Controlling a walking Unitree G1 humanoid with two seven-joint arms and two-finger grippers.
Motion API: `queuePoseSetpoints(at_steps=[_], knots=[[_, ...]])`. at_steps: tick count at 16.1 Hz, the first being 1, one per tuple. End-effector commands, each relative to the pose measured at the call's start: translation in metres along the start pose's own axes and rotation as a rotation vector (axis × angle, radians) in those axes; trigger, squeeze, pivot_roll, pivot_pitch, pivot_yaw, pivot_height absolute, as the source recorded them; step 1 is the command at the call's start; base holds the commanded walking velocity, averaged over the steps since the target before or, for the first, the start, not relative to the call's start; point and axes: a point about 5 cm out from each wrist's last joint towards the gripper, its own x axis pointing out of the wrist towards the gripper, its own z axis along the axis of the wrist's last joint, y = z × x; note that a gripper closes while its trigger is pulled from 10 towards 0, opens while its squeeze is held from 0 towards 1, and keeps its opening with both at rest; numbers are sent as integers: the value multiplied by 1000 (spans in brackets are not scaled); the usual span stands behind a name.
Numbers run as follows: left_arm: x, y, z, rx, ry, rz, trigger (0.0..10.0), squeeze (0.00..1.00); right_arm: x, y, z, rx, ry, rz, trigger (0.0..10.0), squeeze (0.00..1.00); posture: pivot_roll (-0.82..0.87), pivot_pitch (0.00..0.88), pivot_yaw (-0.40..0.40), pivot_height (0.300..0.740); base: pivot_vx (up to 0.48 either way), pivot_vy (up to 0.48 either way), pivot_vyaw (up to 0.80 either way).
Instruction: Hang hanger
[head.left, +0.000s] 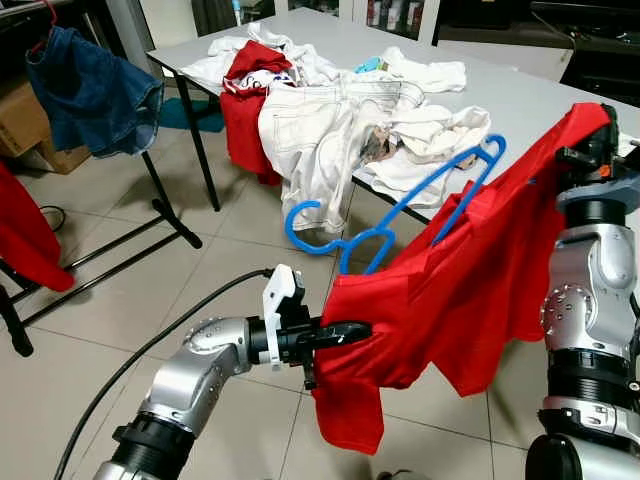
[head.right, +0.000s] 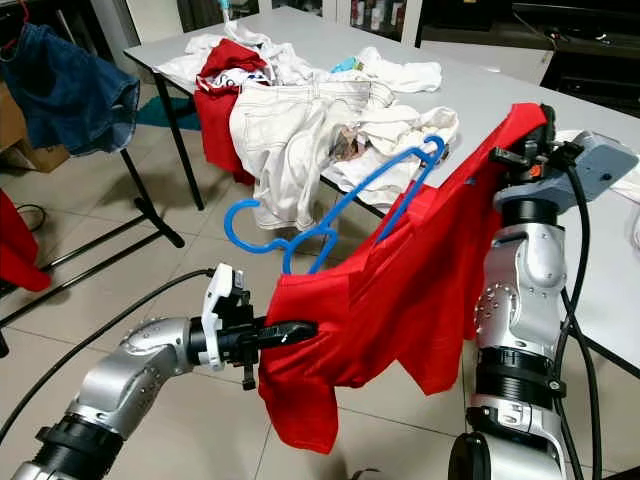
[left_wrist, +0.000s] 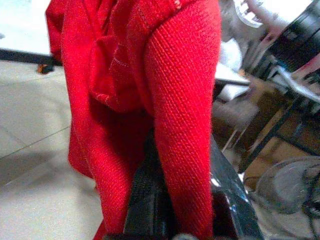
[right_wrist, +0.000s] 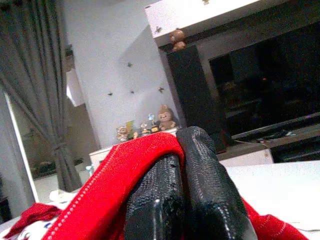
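Note:
A red shirt (head.left: 470, 290) hangs stretched between my two grippers above the tiled floor. My left gripper (head.left: 350, 332) is shut on its lower left edge; cloth wraps over the fingers (left_wrist: 150, 200) in the left wrist view. My right gripper (head.left: 590, 140) is raised at the right, shut on the shirt's upper corner; red cloth lies pinched between its black fingers (right_wrist: 200, 190). A blue plastic hanger (head.left: 400, 210) is pushed into the shirt's neck. Its hook (head.left: 305, 225) points left and its far end sticks out near the table edge.
A grey table (head.left: 520, 90) behind holds a heap of white clothes (head.left: 340, 120) and a red garment (head.left: 250, 100) draped over its edge. A black clothes rack (head.left: 160, 200) at the left carries denim shorts (head.left: 95, 90) and another red garment (head.left: 25, 240).

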Motion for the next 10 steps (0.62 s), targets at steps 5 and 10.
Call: queuePoseSetpoints(at_steps=[5,10], knots=[[-13,31,-36,133,256,334,10000,0,-13,40,32,166,-134,246,0,0,-120,0,43,740,0,0,0],[-8,39,-33,176,243,350,10000,0,-25,59,44,283,-128,382,0,0,-133,0,49,740,0,0,0]])
